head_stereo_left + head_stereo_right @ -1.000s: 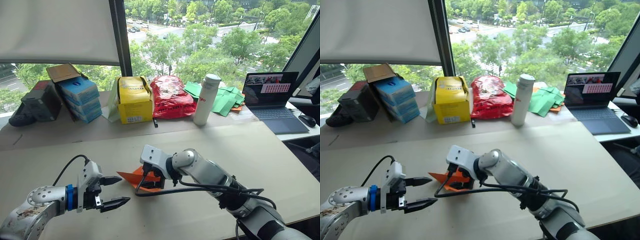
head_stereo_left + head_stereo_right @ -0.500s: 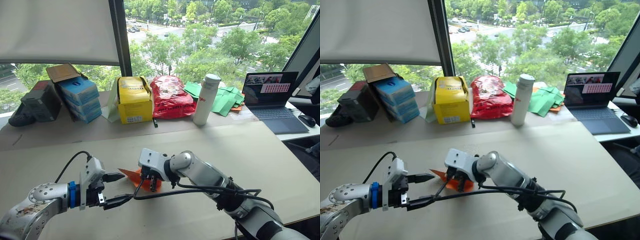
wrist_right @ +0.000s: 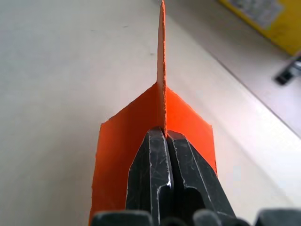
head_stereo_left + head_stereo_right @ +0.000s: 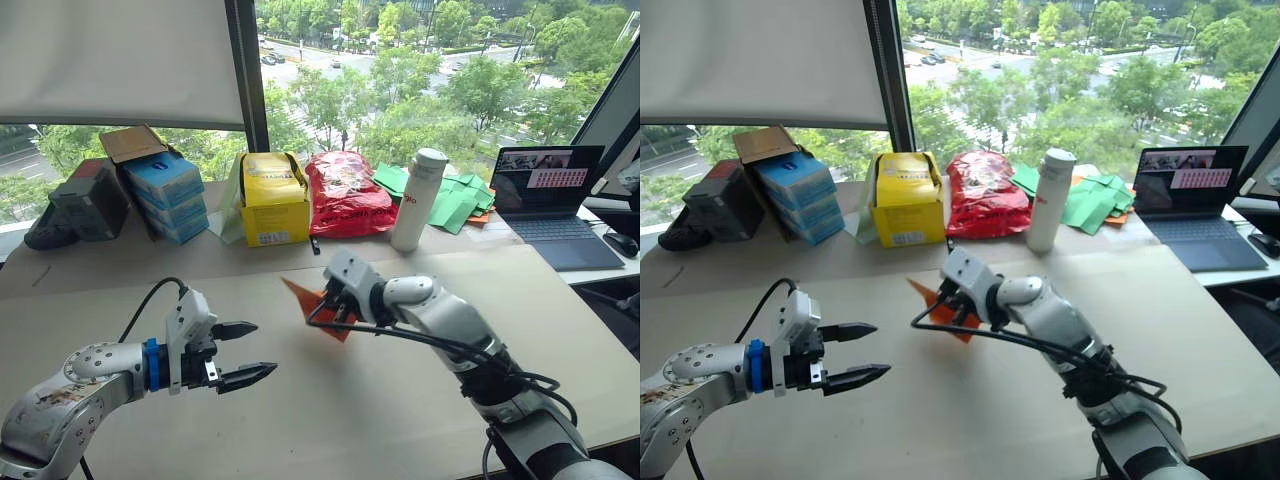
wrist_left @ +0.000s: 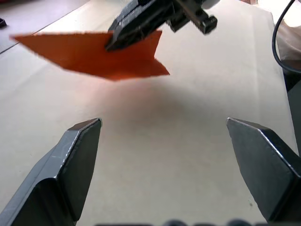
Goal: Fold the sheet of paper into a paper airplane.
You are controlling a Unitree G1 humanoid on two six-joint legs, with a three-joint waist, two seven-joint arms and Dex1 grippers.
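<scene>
Paper airplane (image 4: pixel 318 304): rear part hidden behind the right gripper (image 4: pixel 333 306) in the head views; layered flaps not resolvable. In the right wrist view the closed jaws cover the plane's lower middle. Laptop (image 4: pixel 549 196) screen content too small to read. Yellow box (image 4: pixel 270 198) print illegible. Worktop (image 4: pixel 400 400) cut off at the lower edge.

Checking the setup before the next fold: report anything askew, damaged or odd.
Nothing looks damaged or spilled. The right claw holds the paper airplane pinched by its fold, above the table, tip towards the open left claw. Items by the window stand in order.
</scene>
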